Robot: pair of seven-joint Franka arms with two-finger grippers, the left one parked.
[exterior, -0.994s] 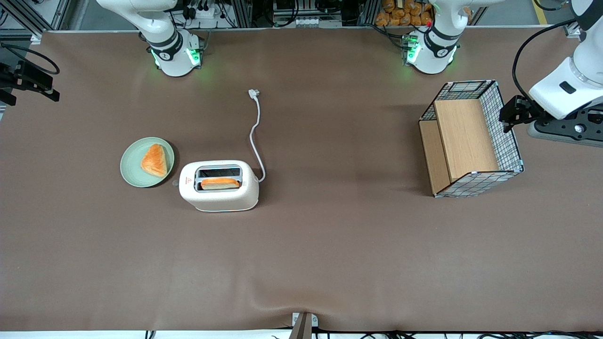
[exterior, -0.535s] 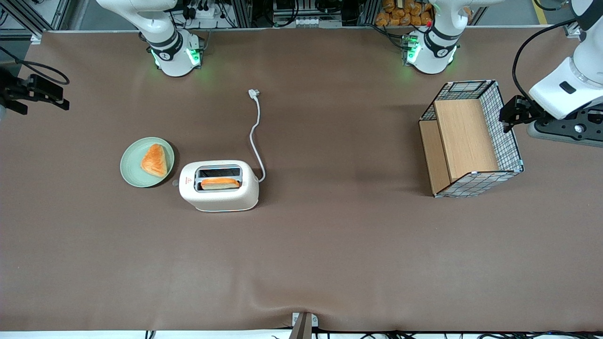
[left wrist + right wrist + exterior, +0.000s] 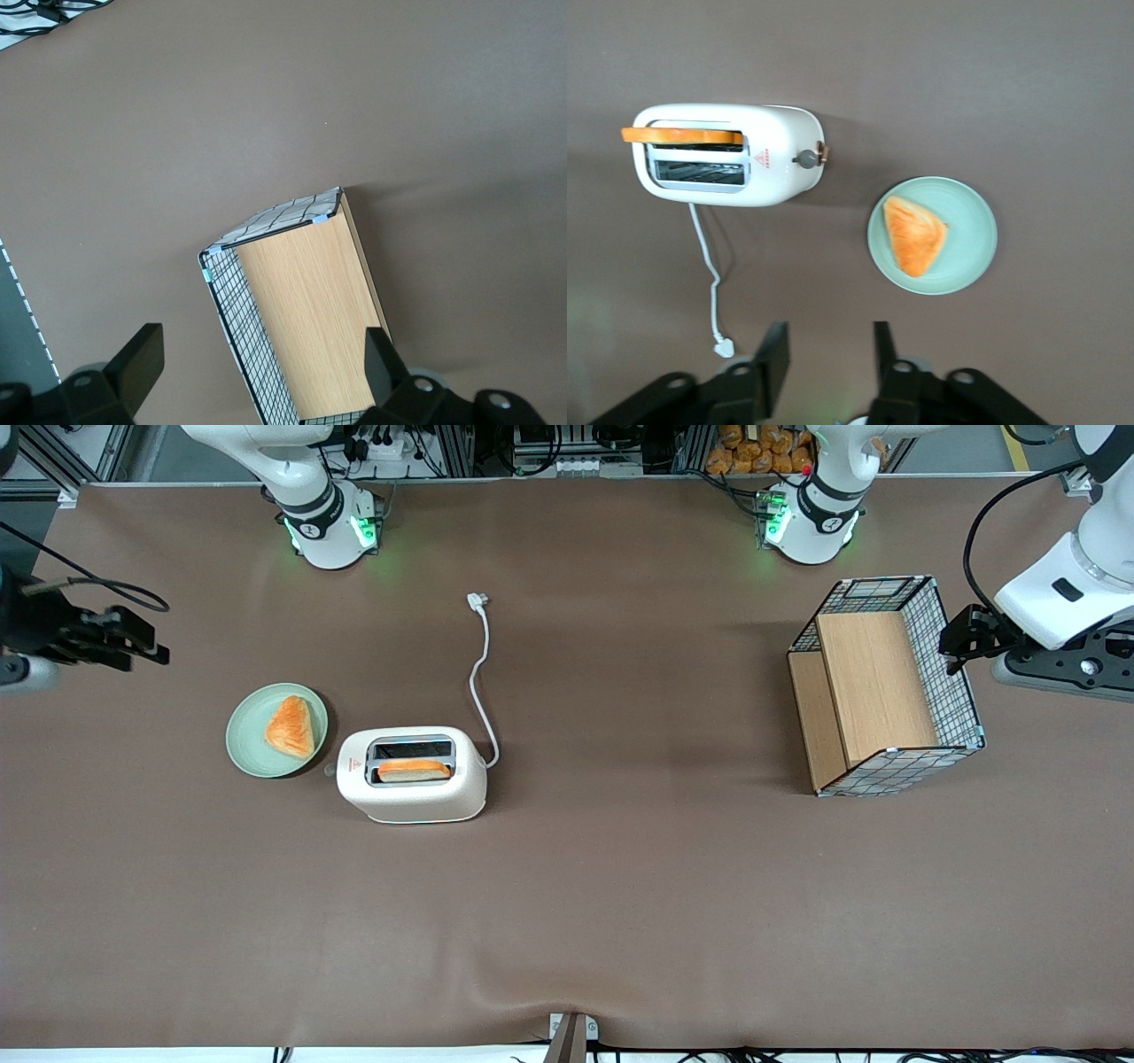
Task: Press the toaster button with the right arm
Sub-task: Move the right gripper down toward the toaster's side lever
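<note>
Front view: I see my gripper (image 3: 146, 646), parted and empty, hovering well off the toaster (image 3: 412, 774); a round green plate (image 3: 275, 730) sits beside its grey button (image 3: 805, 158).

Right arm (image 3: 27, 651) cut by front view's edge at working arm's end of table (image 3: 620, 921); I see only wrist and gripper (image 3: 146, 646) above table edge, far from toaster (image 3: 412, 775). Gripper fingers (image 3: 775, 354) cut at wrist view's edge, tips apart with bare table between. Button (image 3: 330, 769) from front: faint grey speck at toaster's short end, too small to judge. Toast (image 3: 414, 770) partly sunk in slot, lower part hidden. Basket (image 3: 292, 301) cut by left wrist view's edge.
</note>
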